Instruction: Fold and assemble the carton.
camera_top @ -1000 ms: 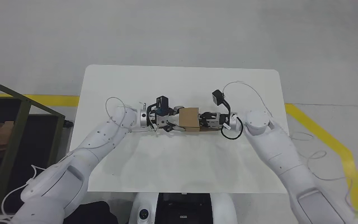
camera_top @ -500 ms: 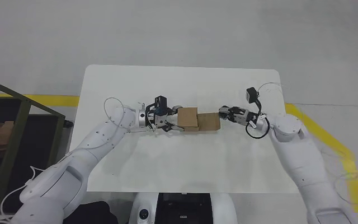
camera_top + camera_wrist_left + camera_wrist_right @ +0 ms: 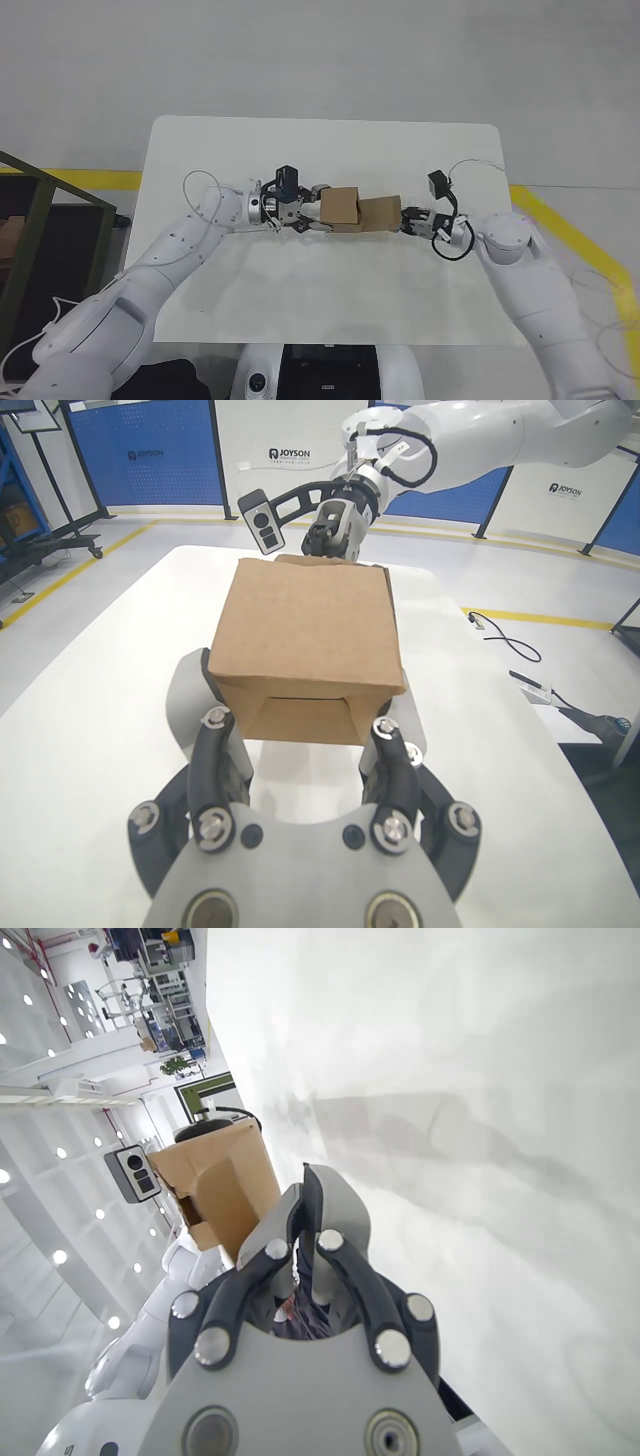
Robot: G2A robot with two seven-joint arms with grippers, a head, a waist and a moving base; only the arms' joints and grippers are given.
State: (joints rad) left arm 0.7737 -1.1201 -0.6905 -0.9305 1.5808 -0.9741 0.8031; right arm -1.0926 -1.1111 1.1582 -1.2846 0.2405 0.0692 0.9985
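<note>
Gripping the carton (image 3: 306, 620) is left end effector (image 3: 305, 700); wrist view shows right end effector (image 3: 303, 1195) closed.

Carton (image 3: 343, 205) between left gripper (image 3: 316, 210), right gripper (image 3: 405, 220)

The right end effector (image 3: 405, 217) draws back rightward from the carton (image 3: 343, 204), then returns to the outer edge of the end flap (image 3: 380, 213). That flap now lies opened outward, and the carton sits slightly farther right.
</note>
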